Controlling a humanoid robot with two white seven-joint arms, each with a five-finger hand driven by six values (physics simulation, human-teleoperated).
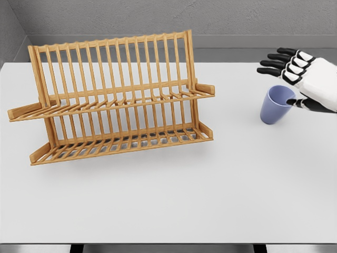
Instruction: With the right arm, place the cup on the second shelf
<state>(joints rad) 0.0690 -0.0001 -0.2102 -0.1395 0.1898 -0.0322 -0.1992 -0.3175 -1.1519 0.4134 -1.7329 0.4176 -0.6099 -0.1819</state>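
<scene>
Right robot hand [300, 79] beside the blue cup [277, 105], fingers spread, grasping nothing.
You should wrap the cup wall squarely before lifting toward the wooden dish rack [116, 100].

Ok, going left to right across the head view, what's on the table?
Two-tier wooden slatted dish rack → upright blue-purple plastic cup → white right hand with black fingertips, fingers spread, thumb at the cup's rim.

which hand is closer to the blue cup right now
Right. The right hand is at the blue cup, fingers spread above its rim and thumb at the opening, not yet gripping. The left hand is out of view.
</scene>
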